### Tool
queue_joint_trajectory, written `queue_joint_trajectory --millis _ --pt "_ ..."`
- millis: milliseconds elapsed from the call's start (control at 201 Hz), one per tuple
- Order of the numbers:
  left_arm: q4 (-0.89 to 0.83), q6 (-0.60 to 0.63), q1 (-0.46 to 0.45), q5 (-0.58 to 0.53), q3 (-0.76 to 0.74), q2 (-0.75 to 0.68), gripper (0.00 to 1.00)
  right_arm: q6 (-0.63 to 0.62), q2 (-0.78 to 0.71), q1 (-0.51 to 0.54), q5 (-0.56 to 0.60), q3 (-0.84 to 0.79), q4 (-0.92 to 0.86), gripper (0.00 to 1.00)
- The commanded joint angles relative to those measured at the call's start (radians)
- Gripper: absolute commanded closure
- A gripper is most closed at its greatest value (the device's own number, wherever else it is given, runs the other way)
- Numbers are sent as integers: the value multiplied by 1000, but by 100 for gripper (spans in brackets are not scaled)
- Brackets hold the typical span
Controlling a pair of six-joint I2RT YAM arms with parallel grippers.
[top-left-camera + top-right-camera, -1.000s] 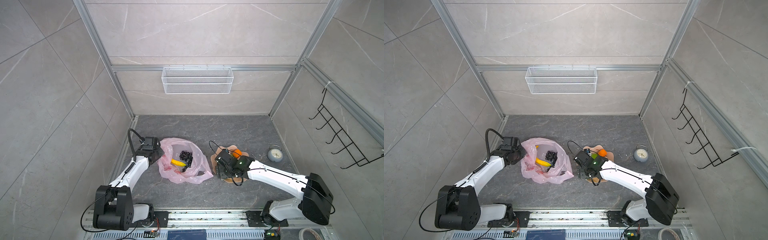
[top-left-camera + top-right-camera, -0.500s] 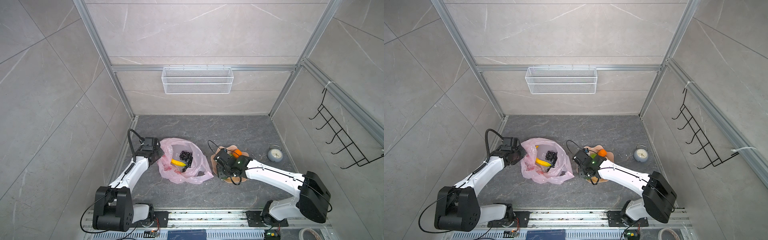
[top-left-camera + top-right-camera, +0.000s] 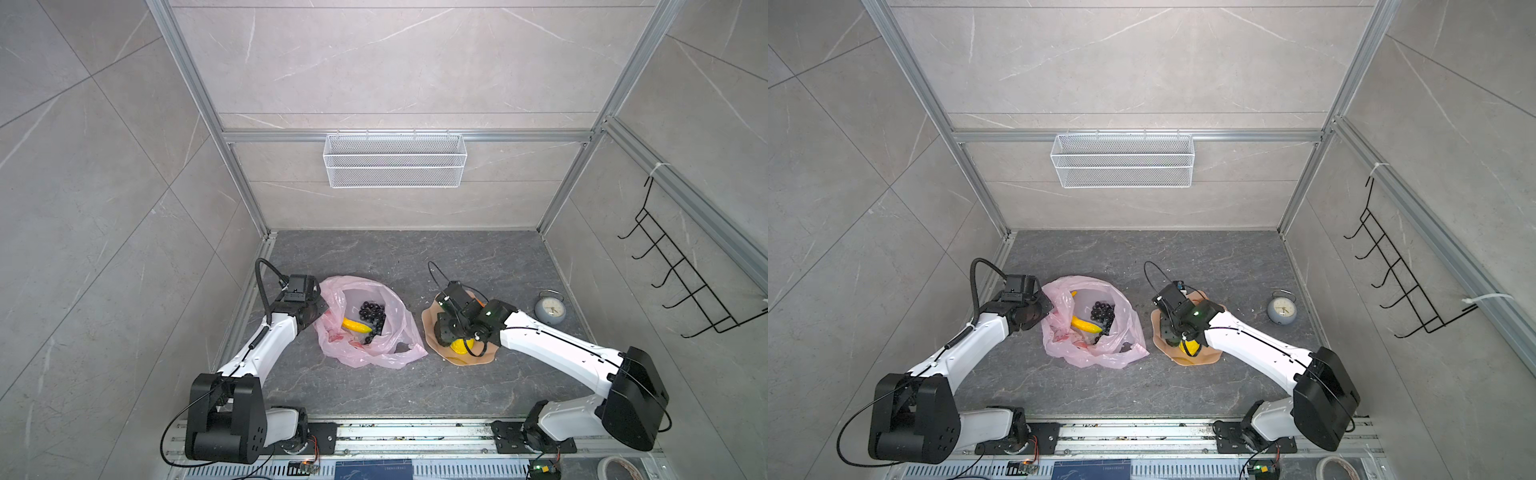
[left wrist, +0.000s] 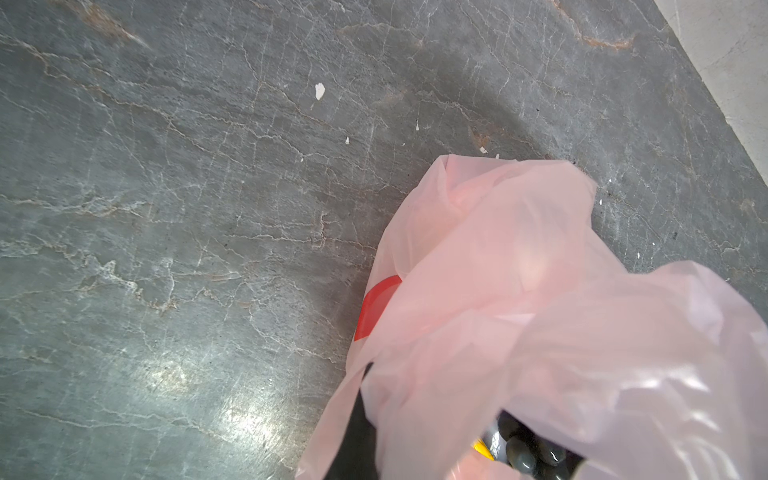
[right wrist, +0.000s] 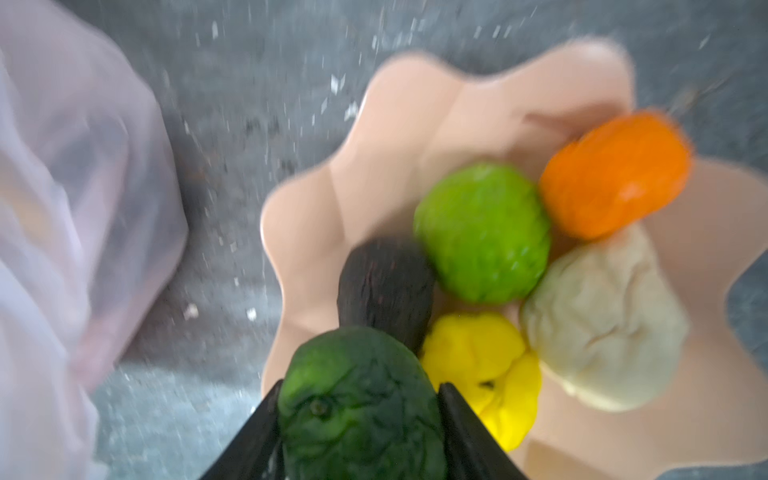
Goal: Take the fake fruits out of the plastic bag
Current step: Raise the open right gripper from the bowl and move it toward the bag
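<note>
Below, a dark veined floor (image 3: pixel 457 257) is enclosed by grey tiled walls (image 3: pixel 374 62). A dark green fruit (image 5: pixel 357 411) is clamped in the right gripper (image 5: pixel 359 388) over the plate (image 5: pixel 399 116); the plastic bag (image 3: pixel 401 320) is pinched at its rim by the left gripper (image 3: pixel 321 309).

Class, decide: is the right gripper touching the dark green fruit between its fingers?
Touching. The right wrist view shows both fingers of the right gripper pressed against opposite sides of the dark green fruit, no gap.
</note>
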Motion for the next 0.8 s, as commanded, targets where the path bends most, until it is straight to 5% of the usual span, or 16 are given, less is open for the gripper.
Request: queue_joint_trajectory --millis 0,274,538,791 --pt "11 34 -3 13 2 -22 100 -58 67 -51 -15 71 72 46" --pt "14 40 -3 31 0 -34 100 -55 235 -139 -77 177 147 46" --pt "13 46 -3 44 -4 -43 100 -53 297 -161 -22 176 167 46" --pt "27 77 -35 74 13 -40 100 -66 286 -163 1 156 167 31"
